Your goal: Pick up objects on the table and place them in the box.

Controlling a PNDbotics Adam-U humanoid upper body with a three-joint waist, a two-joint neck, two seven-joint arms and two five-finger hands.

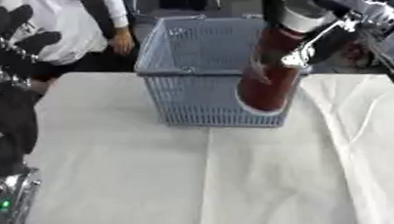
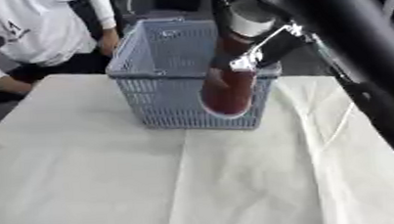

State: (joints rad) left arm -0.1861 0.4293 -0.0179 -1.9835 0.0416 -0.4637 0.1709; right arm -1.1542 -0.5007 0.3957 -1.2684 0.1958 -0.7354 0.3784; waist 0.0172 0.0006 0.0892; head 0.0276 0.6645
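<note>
The right hand (image 1: 316,45) comes in from the upper right, curled around a dark red canister (image 1: 271,75) with a white cap. It holds the canister tilted, cap uppermost, in front of the near right corner of the grey-blue mesh basket (image 1: 189,60), the base up in the air at about rim height. The base is still outside the basket, in front of its wall.

The canister looks like a stiff, smooth tube, probably light and somewhat slippery. A hold around its middle, as here, seems best for steadying it.

The left hand (image 1: 11,96) rests idle well to the basket's left, fingers up and relaxed. Its lower part is cut off. The white cloth (image 1: 153,175) in front of the basket shows nothing else to pick up.
</note>
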